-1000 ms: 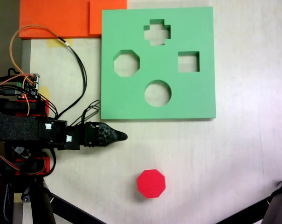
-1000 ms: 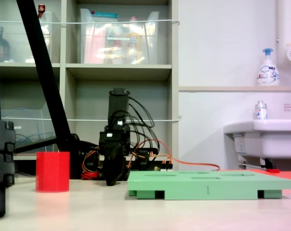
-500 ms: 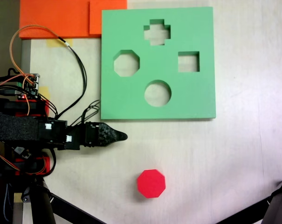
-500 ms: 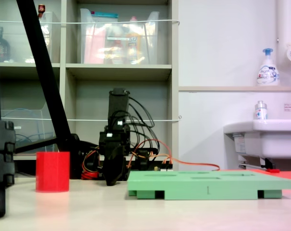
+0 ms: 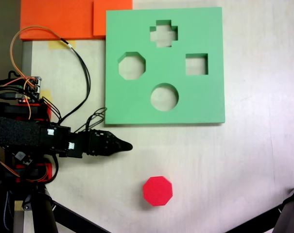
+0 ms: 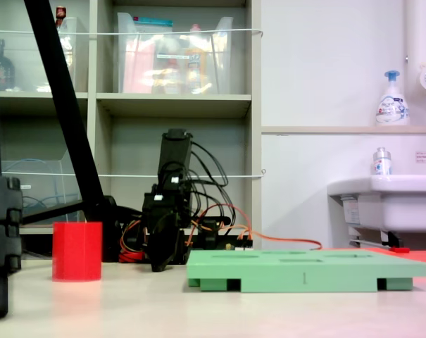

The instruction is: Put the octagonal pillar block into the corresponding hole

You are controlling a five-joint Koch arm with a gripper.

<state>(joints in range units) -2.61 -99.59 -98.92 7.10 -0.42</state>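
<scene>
sitting clear of the gripper (image 5: pixel 129 145), red block (image 5: pixel 157 191).

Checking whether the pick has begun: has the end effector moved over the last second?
Yes. In a fixed view the end effector has swung slightly away from the green board, toward the red block.

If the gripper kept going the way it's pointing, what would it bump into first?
The table top: in a fixed view the gripper points down at bare table, between the green board and the red block.
</scene>
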